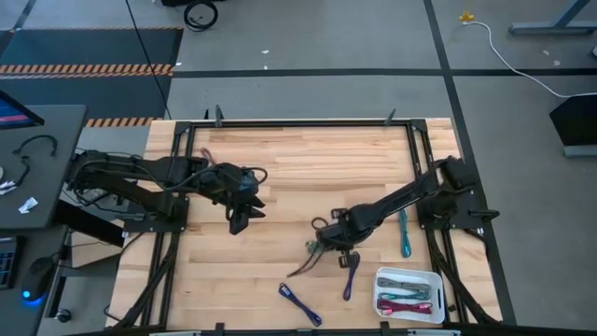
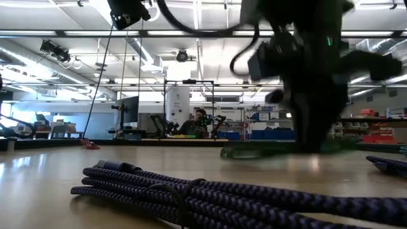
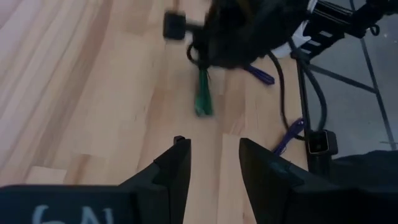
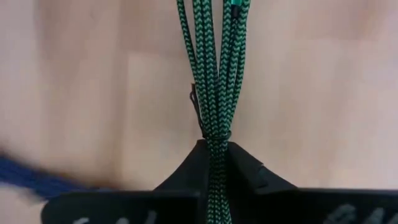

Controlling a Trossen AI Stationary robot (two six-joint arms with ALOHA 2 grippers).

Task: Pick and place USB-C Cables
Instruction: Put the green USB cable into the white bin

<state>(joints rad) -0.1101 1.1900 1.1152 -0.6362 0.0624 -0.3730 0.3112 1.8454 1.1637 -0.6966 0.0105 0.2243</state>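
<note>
With my right gripper (image 4: 214, 163) pinched tight on the green cable (image 4: 214, 74), I'm probably mid-pick; next it needs carrying to the white tray (image 1: 384, 276). Left gripper (image 3: 214, 163) idles open, empty.

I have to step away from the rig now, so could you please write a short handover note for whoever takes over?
Right gripper: shut on the green cable at mid-table.
Left gripper: open, empty, waiting over the table's left half.
Done: a few cables lie in the white tray at the near right corner.
Left: the green cable in hand, the teal cable by the right arm, the purple cable and the blue cable near the front edge, all on the wooden table.
</note>
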